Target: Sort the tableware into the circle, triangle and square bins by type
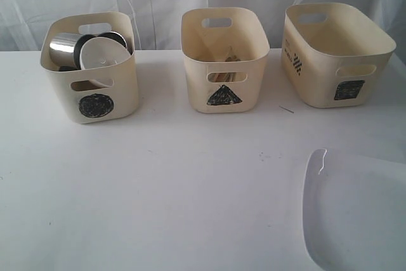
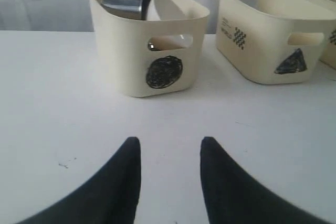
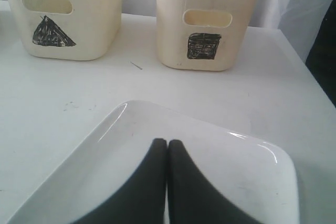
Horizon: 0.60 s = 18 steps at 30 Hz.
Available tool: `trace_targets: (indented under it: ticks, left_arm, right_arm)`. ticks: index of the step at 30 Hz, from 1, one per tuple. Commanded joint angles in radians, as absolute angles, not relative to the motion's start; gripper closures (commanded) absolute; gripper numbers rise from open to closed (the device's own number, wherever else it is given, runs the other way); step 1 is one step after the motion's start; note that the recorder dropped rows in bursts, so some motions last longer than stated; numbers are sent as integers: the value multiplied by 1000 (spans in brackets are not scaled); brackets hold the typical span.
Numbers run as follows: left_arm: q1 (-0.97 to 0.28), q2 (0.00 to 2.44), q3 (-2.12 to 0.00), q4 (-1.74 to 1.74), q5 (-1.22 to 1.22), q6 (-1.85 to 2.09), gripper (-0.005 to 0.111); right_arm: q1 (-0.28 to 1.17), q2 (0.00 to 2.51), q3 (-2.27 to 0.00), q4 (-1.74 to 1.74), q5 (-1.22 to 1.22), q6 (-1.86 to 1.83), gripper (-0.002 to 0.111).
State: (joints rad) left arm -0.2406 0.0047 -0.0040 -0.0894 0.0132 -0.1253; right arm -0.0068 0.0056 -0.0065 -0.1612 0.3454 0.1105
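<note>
Plate sorting is the step in hand, I judge: the large white square plate (image 1: pixel 355 214) lies at the table's near right corner, my right gripper (image 3: pixel 167 142) pressed shut over it, my left gripper (image 2: pixel 170 142) parted, empty. Next I'd open, pinch its rim, and carry it to the square bin (image 1: pixel 330 61) at the far right corner.

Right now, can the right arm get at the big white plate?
Probably yes. The right pincer looks to be shut well above the plate, with nothing between them. It would likely need to open first to grab it.
</note>
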Motion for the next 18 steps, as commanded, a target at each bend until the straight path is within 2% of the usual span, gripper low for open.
trace_targets:
  ticks: [1, 15, 18]
  left_arm:
    - [-184, 0, 0, -100, 16, -132, 64]
    - [-174, 0, 0, -100, 16, -132, 64]
    - [-174, 0, 0, -100, 16, -132, 64]
  right_arm:
    - [-10, 0, 0, -174, 232, 116, 108]
    - [-10, 0, 0, 7, -207, 308, 108]
    - [-10, 0, 0, 127, -236, 490, 108]
